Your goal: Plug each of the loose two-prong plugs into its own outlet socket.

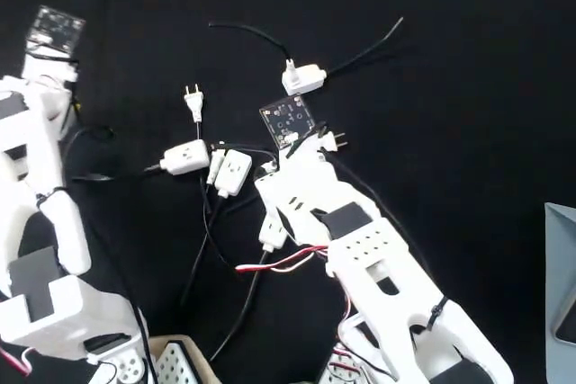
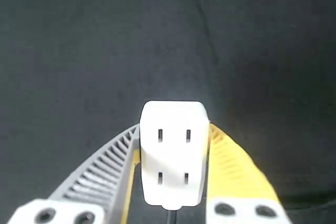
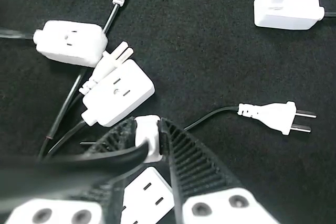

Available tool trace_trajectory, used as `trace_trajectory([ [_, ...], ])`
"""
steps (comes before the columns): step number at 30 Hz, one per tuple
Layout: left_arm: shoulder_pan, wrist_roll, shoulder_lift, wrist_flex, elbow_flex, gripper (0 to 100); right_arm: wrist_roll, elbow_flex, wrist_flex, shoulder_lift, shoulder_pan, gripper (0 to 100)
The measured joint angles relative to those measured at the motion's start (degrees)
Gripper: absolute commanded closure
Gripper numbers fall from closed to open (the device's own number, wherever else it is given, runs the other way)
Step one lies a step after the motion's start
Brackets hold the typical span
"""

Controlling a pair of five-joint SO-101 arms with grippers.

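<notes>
The left hand (image 2: 173, 129) is clenched on a white outlet socket (image 2: 173, 156). Its grey finger (image 2: 105, 166) and yellow finger (image 2: 236, 171) press against the socket's two sides. The slotted face is turned toward the wrist camera, and the socket is held above the black bench (image 2: 79, 35). In the high view the left arm (image 1: 36, 159) lies along the left edge of the bench, pointing toward its far side.

The right hand (image 3: 148, 127) is closed around a small white piece (image 3: 149, 141); whether that is a plug body I cannot tell. Just under the fingers lies a second socket (image 3: 147, 195). A little farther out sits a third socket (image 3: 118, 94), with a slim white plug (image 3: 107, 64) lying between it and a fourth socket (image 3: 68, 41). Off to the other side a black-corded plug (image 3: 275, 116) lies loose on the cloth, its two prongs bare. Farthest out is a fifth socket (image 3: 289, 6). The right arm (image 1: 360, 240) slants from the near right corner to the bench's middle.
</notes>
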Motion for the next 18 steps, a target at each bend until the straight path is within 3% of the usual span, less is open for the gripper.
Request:
trace_trajectory([
  [4,-1.41,0.00,-2.73,0.70,-0.09,97,0.00,0.00,0.00,0.00,0.00,98.6],
  [8,-0.79,-0.18,-9.49,7.91,-0.09,97,0.00,0.00,0.00,0.00,0.00,98.6],
  [12,4.66,-0.35,-15.12,17.14,1.49,97,0.00,0.00,0.00,0.00,0.00,98.6],
  [18,13.98,-0.35,-19.69,18.99,14.59,97,0.00,0.00,0.00,0.00,0.00,98.6],
])
